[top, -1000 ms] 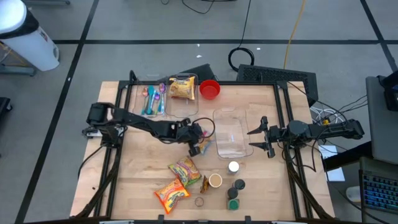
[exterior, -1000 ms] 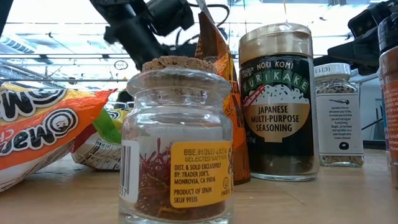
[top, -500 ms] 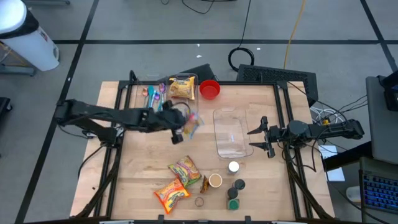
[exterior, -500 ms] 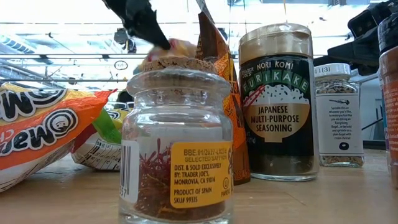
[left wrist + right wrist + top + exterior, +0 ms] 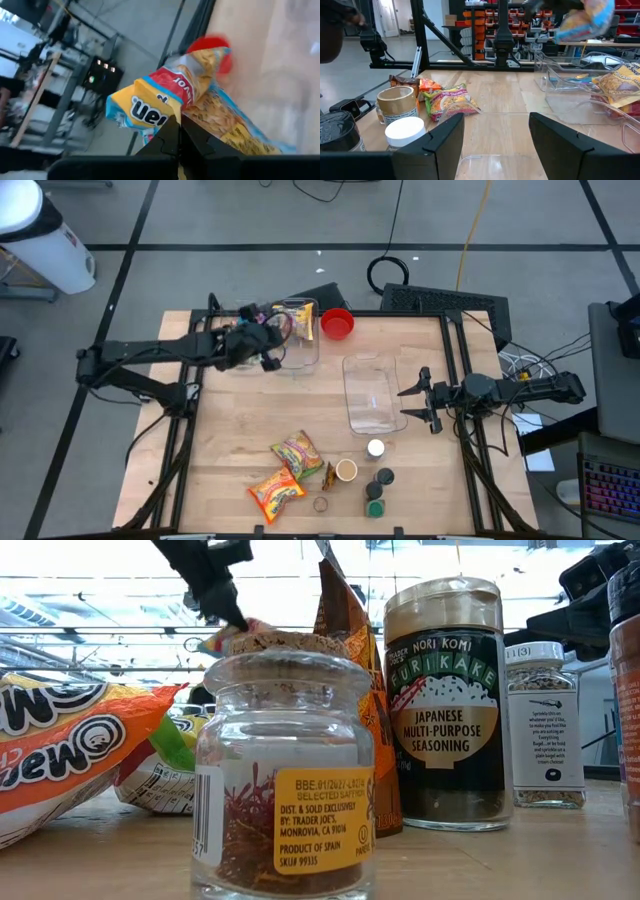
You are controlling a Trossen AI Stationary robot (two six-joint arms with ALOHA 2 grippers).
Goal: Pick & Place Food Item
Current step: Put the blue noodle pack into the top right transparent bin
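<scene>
While the left tool (image 5: pixel 272 332) grips a snack packet (image 5: pixel 170 97), it hangs above the clear bin (image 5: pixel 300 352) at the surface's far edge. Right tool (image 5: pixel 418 402) waits open beside a clear tray (image 5: pixel 372 392)

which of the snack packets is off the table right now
The yellow-and-blue packet clamped in the left tool, over the far-left bin. The two noodle packets lie flat at the near edge.

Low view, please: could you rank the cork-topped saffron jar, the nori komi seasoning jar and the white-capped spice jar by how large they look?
1. Saffron jar, largest, though it stands nearest the camera, so its true size is unsure.
2. Nori komi seasoning jar.
3. White-capped spice jar, smallest, and it seems farther back.
</scene>
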